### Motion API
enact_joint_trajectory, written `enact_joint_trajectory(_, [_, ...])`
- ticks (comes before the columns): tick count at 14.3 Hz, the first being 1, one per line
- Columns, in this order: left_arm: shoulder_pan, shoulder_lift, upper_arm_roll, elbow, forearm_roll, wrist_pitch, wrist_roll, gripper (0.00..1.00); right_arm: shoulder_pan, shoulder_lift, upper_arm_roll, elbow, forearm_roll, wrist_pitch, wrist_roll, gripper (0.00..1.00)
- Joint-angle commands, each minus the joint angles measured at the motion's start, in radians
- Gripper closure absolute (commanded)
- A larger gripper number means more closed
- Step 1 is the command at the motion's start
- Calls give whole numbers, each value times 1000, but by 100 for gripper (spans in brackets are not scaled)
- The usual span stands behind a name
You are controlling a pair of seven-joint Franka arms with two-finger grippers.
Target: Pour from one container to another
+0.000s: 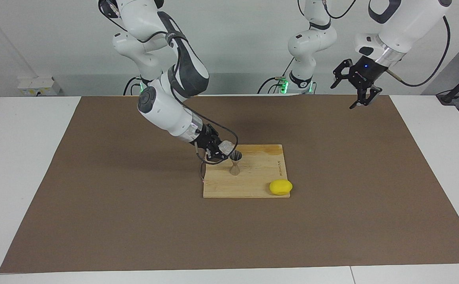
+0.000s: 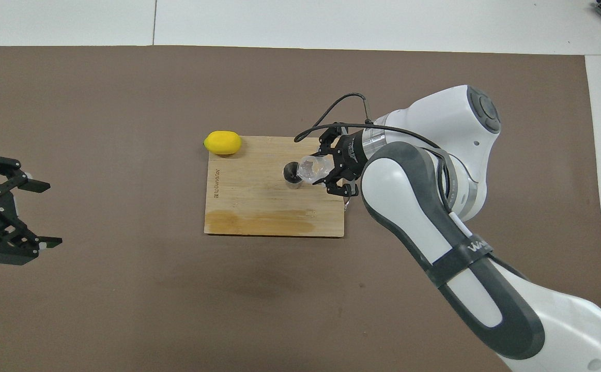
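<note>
While the right gripper (image 1: pixel 222 152) pinches the clear glass cup (image 1: pixel 226 147) between its jaws, the cup lies tipped on its side, mouth turned toward the metal jigger (image 1: pixel 235 162) and just above that jigger's upper rim; whether the two touch cannot be told.

Item, jigger: hourglass-shaped, silver-grey, upright on the wooden cutting board (image 1: pixel 253 183), toward the right arm's edge of it.

Item, cutting board: pale wood, flat on the brown mat (image 1: pixel 134 221) near the middle of the table (image 1: pixel 16 157); a darker stained strip runs along its edge nearest the robots.

Item, lemon (image 1: pixel 280 187): yellow, resting at the board's corner farthest from the robots, toward the left arm's end, partly overhanging the mat.

Item, left gripper (image 1: pixel 362 99): raised in the air over the mat's side at the left arm's end, well apart from the board, jaws spread wide and holding nothing.

Contents of the cup: cannot be made out.
</note>
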Motion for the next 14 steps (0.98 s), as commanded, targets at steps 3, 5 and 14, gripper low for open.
enact_joint_trajectory(3, [3,-14,11,-10,99,6,-297,0,14,19,-5,28,-48,10,39,100])
enact_joint_trajectory(5, [9,-14,11,-12,148,12,-446,0,16,19,-5,28,-54,8,45,100])
enact_joint_trajectory(14, [52,-14,27,-10,162,-14,-804,0,36,21,-6,32,-103,11,86,100])
